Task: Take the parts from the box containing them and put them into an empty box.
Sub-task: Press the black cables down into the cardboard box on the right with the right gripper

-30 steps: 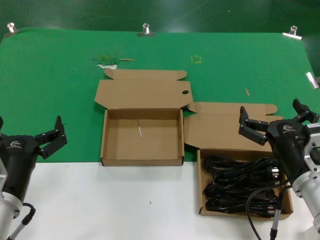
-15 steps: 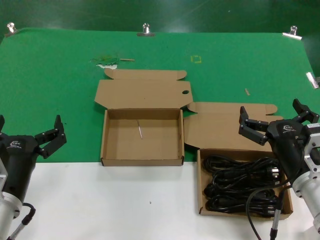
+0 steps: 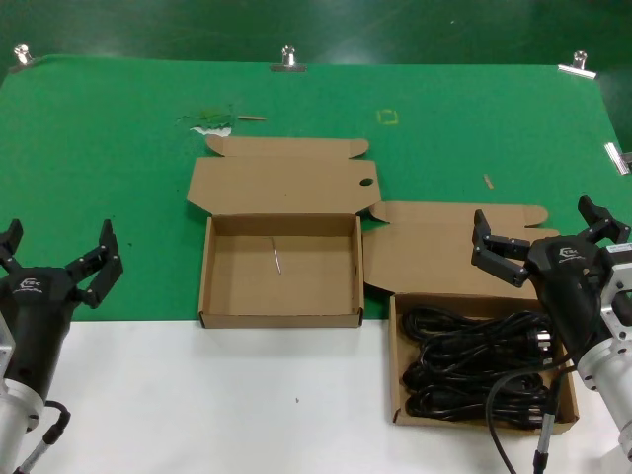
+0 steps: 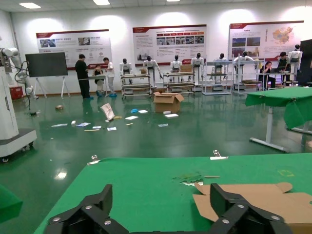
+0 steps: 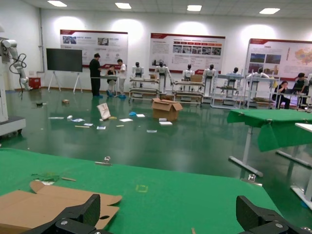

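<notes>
We look down on a green mat (image 3: 118, 158) with a white table edge (image 3: 247, 395) nearest us. Two shallow brown cardboard boxes lie open, lids folded back. The empty box (image 3: 281, 318) sits near the middle; its floor is bare except for one thin pale sliver (image 3: 277, 256), and its lid has one small round hole (image 3: 366, 182). Just beside it, toward our right and nearer us, is the box containing them (image 3: 400, 420), with the parts (image 3: 474, 360) inside: black coiled power cables lying side by side, about three bundles, though the exact count is hard to tell. Our right gripper (image 3: 548, 235) hovers above this box's far edge and raised lid, fingers spread wide, holding nothing. Our left gripper (image 3: 57, 259) hangs over the mat's near left edge, well apart from both boxes, fingers also spread and holding nothing. Three metal clips (image 3: 287, 57) pin the mat's far edge
</notes>
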Tool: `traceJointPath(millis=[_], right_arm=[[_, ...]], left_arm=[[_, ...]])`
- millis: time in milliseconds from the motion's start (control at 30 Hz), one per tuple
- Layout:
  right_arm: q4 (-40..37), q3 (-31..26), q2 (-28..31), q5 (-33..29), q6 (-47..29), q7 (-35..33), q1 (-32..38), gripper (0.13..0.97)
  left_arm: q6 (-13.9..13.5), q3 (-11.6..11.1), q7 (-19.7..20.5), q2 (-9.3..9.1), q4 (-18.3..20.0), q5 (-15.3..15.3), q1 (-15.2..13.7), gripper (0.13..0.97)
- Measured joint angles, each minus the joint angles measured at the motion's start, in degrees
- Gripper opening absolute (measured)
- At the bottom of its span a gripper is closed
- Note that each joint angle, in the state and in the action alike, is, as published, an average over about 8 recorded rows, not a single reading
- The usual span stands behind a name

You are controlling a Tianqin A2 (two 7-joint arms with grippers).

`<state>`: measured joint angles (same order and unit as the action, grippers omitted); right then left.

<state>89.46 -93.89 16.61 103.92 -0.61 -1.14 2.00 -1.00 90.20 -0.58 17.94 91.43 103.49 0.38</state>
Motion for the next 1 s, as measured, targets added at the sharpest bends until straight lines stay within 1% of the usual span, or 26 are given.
traceJointPath(millis=[33,167,300,367,433,700,733,1000], right_arm=[[0.0,-0.1,0.1,0.0,-0.1,0.0,0.0,0.966],[-0.1,-2.5,2.8,-0.2,-1.2,0.7,0.2,0.966],[-0.3,-5.4,7.2,-0.3,-3.9,1.6,0.7,0.966],[-0.3,-5.9,8.9,-0.2,-5.8,1.9,1.2,0.966],[-0.3,-5.9,10.4,0.2,-8.2,1.9,1.8,0.966],[-1.2,-6.4,16.9,1.4,-18.6,2.8,6.8,0.966],[-1.4,-6.5,17.7,1.4,-19.9,2.8,7.7,0.966],[-4.4,-9.0,24.4,0.8,-33.1,0.1,16.7,0.966]], left_arm=[[0.0,0.0,0.0,0.0,0.0,0.0,0.0,0.756],[0.0,0.0,0.0,0.0,0.0,0.0,0.0,0.657],[0.0,0.0,0.0,0.0,0.0,0.0,0.0,0.557],[0.0,0.0,0.0,0.0,0.0,0.0,0.0,0.557],[0.0,0.0,0.0,0.0,0.0,0.0,0.0,0.557],[0.0,0.0,0.0,0.0,0.0,0.0,0.0,0.358],[0.0,0.0,0.0,0.0,0.0,0.0,0.0,0.358],[0.0,0.0,0.0,0.0,0.0,0.0,0.0,0.225]])
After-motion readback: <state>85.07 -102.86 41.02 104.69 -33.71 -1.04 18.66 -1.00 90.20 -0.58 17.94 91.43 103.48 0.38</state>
